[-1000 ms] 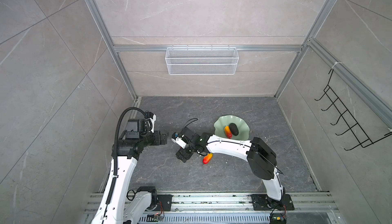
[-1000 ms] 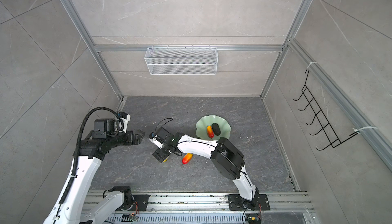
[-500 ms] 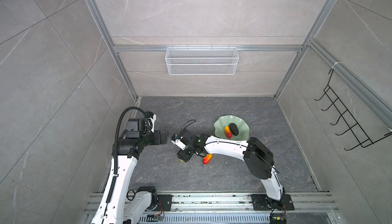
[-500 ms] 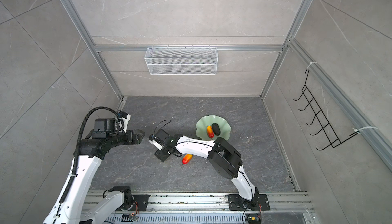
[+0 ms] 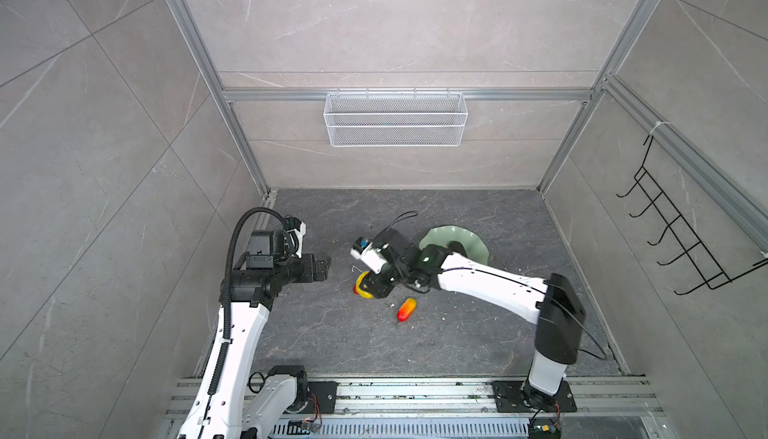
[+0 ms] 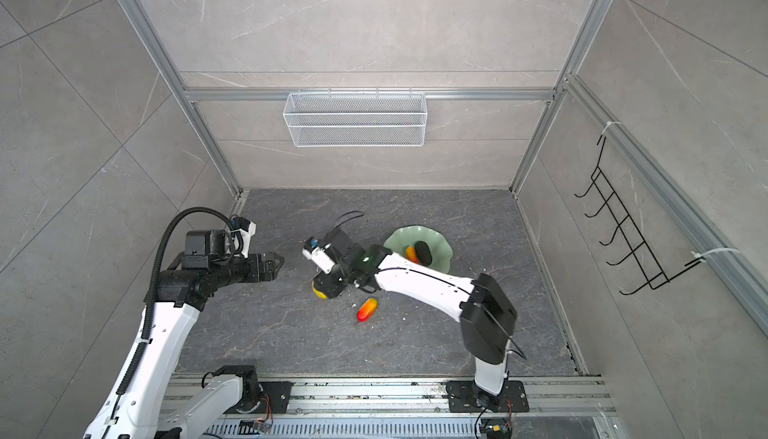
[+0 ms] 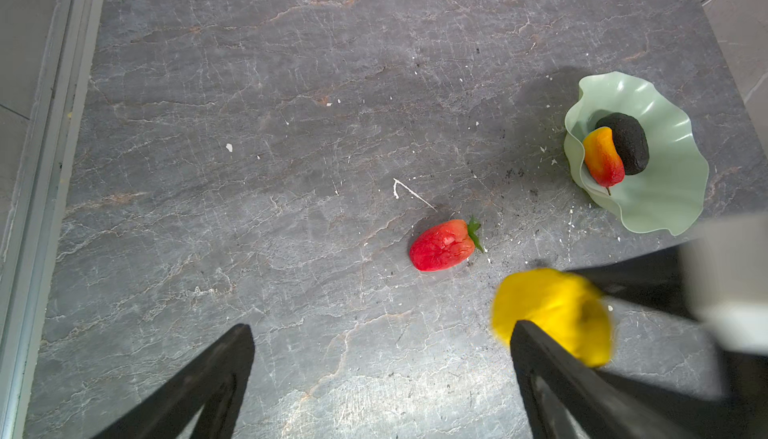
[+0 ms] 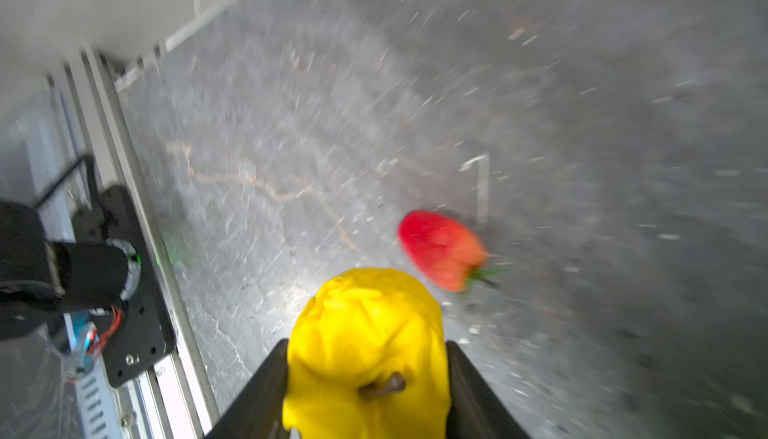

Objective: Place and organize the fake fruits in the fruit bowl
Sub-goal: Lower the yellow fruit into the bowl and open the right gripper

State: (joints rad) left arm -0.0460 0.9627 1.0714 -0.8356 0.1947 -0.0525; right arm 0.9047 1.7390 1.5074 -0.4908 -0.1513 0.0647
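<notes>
The right hand [image 8: 366, 343] grips the lumpy yellow fruit [image 8: 365, 316] between half-closed fingers; the left hand [image 7: 382, 326] stands spread wide.

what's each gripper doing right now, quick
left gripper: open, holding nothing.
right gripper: closed on the lumpy yellow fruit.

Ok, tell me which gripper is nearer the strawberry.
Right. The right gripper, holding the yellow fruit, is just beside the strawberry; the left gripper hangs open farther away.
</notes>
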